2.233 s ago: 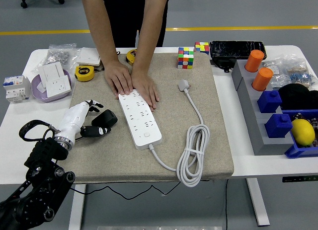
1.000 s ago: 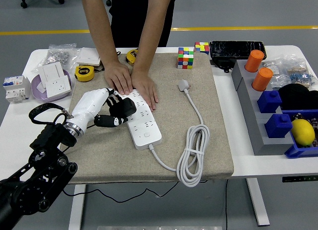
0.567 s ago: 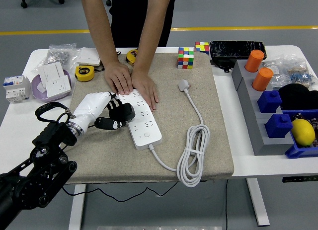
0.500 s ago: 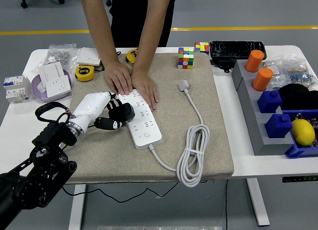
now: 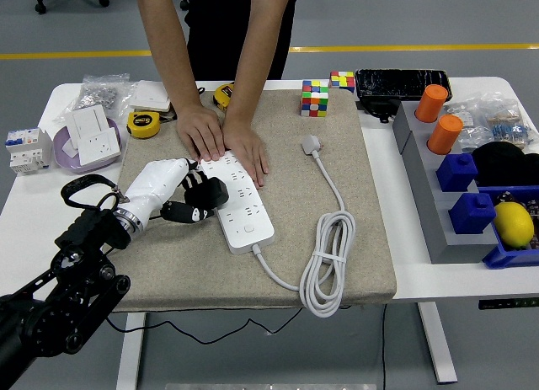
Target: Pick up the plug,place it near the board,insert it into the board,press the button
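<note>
The black plug (image 5: 209, 193) sits in the grip of the left hand (image 5: 173, 190), whose dark fingers are curled around it at the left edge of the white power strip (image 5: 237, 201). The plug overlaps the strip's edge; whether its pins are in a socket cannot be made out, since the fingers cover that side. The strip lies at a slant on a tan mat (image 5: 295, 162), its far end pinned under a person's two hands (image 5: 223, 140), which lie flat and hide the top sockets. The button (image 5: 248, 231) near the strip's near end is uncovered, with bare mat to its left and near side. The strip's own white cord (image 5: 327, 255) runs from the near end, coils near the mat's front edge and ends in a white plug (image 5: 312, 143) lying loose to the right. Between strip and cord the mat is open. A yellow tape measure lies on the mat's left edge, and left of the mat, on the white surface (image 5: 29, 200), lies a purple dish (image 5: 74, 152) of white sockets. Bins at the right are cut off by the picture's edge.
</note>
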`<state>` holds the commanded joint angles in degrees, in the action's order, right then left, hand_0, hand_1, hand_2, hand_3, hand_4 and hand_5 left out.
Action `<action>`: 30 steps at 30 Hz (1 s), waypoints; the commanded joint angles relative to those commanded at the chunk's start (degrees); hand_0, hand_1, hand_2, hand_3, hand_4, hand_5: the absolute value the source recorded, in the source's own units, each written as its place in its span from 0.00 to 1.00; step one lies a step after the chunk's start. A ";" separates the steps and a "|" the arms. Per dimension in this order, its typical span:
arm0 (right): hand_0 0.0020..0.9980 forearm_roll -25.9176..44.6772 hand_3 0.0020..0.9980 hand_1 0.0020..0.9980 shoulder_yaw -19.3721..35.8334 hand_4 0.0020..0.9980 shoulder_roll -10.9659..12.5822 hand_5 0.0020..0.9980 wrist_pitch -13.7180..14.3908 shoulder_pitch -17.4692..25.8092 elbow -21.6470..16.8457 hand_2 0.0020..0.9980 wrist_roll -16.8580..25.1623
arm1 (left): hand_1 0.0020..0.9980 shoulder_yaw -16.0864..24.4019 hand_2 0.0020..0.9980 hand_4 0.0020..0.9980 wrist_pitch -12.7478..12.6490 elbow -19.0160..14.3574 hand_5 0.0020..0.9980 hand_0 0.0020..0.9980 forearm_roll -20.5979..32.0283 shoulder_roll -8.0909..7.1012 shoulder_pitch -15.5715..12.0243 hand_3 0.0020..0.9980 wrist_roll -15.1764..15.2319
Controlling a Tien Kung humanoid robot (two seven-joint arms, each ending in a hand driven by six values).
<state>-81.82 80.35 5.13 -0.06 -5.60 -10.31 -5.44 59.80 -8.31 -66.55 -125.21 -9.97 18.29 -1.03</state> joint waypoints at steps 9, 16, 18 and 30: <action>0.87 0.00 0.71 0.73 -0.06 1.00 0.09 0.67 0.02 -0.04 0.00 0.72 0.00 | 0.46 -0.61 0.41 0.57 0.21 0.60 0.00 0.50 -1.11 -0.52 0.50 0.51 -0.08; 0.87 -0.31 0.71 0.73 0.01 1.00 0.20 0.67 -0.05 -0.01 0.00 0.72 -0.10 | 0.46 -1.23 0.41 0.57 0.41 0.52 0.00 0.50 -1.05 -1.17 0.85 0.51 -0.12; 0.87 -0.20 0.71 0.73 -0.11 1.00 0.26 0.67 -0.01 -0.08 0.00 0.72 -0.07 | 0.46 -1.35 0.41 0.57 0.50 0.48 0.00 0.50 -1.23 -1.22 0.82 0.51 -0.13; 0.87 -0.10 0.71 0.73 -0.34 1.00 0.40 0.67 0.00 -0.04 0.00 0.72 -0.10 | 0.47 -3.65 0.41 0.57 1.05 0.03 0.00 0.50 -1.47 -2.30 1.80 0.52 -0.24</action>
<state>-81.92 80.01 5.53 -0.06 -5.64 -10.31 -5.55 56.14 -7.25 -66.52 -126.68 -12.27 20.09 -1.27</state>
